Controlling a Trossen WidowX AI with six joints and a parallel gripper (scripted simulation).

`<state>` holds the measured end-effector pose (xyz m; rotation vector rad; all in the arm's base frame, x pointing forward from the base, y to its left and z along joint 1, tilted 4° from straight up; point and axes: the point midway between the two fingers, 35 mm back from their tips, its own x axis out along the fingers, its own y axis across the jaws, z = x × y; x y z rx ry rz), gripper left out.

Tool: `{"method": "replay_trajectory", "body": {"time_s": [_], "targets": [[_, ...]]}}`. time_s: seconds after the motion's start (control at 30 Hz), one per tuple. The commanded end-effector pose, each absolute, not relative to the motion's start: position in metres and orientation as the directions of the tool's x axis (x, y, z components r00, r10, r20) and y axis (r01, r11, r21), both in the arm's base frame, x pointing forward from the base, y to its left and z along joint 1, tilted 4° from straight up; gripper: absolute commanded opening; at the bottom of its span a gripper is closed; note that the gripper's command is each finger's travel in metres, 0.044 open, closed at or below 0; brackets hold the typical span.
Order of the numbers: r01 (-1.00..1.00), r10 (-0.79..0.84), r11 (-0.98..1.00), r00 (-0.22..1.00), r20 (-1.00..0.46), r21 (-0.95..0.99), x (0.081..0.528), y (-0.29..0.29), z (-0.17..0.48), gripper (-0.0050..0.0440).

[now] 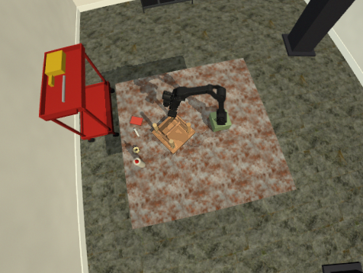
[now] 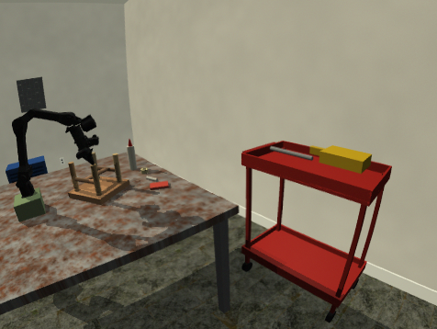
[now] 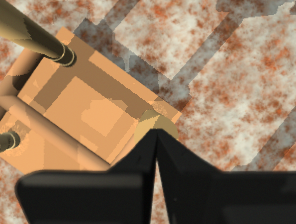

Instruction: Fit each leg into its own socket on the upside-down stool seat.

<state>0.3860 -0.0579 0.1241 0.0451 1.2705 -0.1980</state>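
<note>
The stool seat (image 1: 182, 136) (image 2: 85, 195) (image 3: 102, 107) lies flat, upside down, on the table. Four legs stand upright at its corners: one (image 2: 95, 180) (image 3: 154, 119) under my fingertips, one (image 1: 188, 128) (image 2: 73, 176) on the arm-base side, one (image 1: 155, 128) (image 2: 117, 168) toward the red block, and one (image 1: 171, 143) at the far corner. Rails join some legs. My gripper (image 1: 172, 114) (image 2: 93, 163) (image 3: 156, 134) is shut and empty, its tips at or just above the first leg's top; contact cannot be told. That leg's foot and shoulder are hidden in the wrist view.
The arm stands on a green base (image 1: 226, 124) (image 2: 29, 207). Beyond the stool lie a red block (image 1: 136, 120) (image 2: 159, 186), a white stick (image 1: 136, 132) (image 2: 151, 178) and a small yellowish ring (image 1: 133, 150); a red-tipped white bottle (image 1: 139, 164) (image 2: 132, 158) stands near them. A red cart (image 1: 69, 103) (image 2: 312, 179) is beside the table.
</note>
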Motion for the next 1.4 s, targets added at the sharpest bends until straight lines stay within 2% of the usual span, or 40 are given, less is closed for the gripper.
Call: {"method": "replay_trajectory", "body": {"time_s": [0.0,1.17,1.2,1.37], "targets": [[0.169,-0.112,0.983,0.22,-0.969,-0.075,0.383,-0.059,0.095,0.0],[0.169,-0.112,0.983,0.22,-0.969,-0.075,0.383,-0.059,0.094,0.0],[0.172,-0.122,0.982,0.283,-0.951,-0.075,0.386,-0.058,0.124,0.0],[0.172,-0.122,0.982,0.283,-0.951,-0.075,0.386,-0.057,0.129,0.0]]}}
